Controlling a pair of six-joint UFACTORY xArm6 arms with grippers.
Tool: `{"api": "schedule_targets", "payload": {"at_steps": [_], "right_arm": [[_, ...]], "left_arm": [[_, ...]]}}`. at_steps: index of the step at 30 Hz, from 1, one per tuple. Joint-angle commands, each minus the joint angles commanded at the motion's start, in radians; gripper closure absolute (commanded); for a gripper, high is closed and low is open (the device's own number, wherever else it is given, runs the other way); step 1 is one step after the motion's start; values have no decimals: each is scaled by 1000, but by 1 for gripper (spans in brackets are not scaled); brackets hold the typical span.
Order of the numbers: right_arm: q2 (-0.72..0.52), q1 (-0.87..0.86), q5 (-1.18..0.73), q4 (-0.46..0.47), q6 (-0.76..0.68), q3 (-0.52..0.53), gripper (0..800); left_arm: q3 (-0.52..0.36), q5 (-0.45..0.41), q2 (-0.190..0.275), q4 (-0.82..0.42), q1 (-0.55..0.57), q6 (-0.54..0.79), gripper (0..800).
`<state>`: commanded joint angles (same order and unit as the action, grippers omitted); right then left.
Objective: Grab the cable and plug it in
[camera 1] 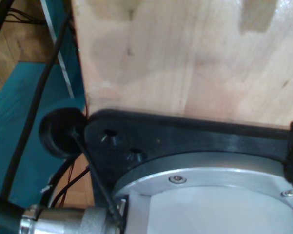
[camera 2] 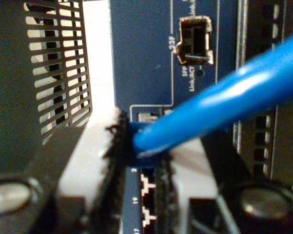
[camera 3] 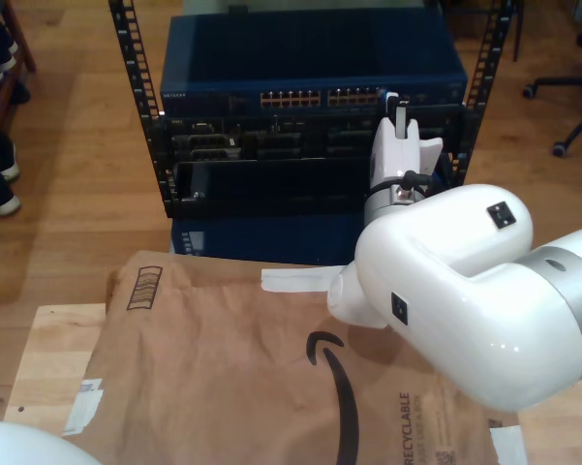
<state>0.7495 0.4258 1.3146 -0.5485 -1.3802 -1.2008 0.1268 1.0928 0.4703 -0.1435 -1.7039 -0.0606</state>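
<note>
The cable point(camera 2: 219, 105) is bright blue and runs across the second wrist view down into my second gripper point(camera 2: 141, 144). That gripper is shut on the cable's end between its white fingers point(camera 2: 90, 146), right in front of the dark blue switch panel point(camera 2: 146, 48). A row of small sockets point(camera 2: 147, 187) lies just beyond the fingertips. A metal-framed slot point(camera 2: 195, 41) sits further off on the panel. In the exterior view my second gripper point(camera 3: 398, 105) reaches from the big white arm point(camera 3: 445, 281) at the exterior view's right up to the switch's port row point(camera 3: 315, 98).
The switch sits in a black rack point(camera 3: 136, 97) on the wooden floor. Brown paper point(camera 3: 223, 378) covers the near table. The first wrist view looks at a pale wooden board point(camera 1: 185, 58), a black mounting plate point(camera 1: 195, 141) and black cables point(camera 1: 29, 122). Chair casters point(camera 3: 562, 145) stand at the exterior view's right.
</note>
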Motion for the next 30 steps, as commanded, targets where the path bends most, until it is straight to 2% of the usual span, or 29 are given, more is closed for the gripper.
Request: {"api": "schedule_targets", "payload": {"at_steps": [30], "right_arm": [[8, 5, 0, -2, 2, -5, 800]], "left_arm": [[0, -2, 0, 0, 0, 0, 0]]}}
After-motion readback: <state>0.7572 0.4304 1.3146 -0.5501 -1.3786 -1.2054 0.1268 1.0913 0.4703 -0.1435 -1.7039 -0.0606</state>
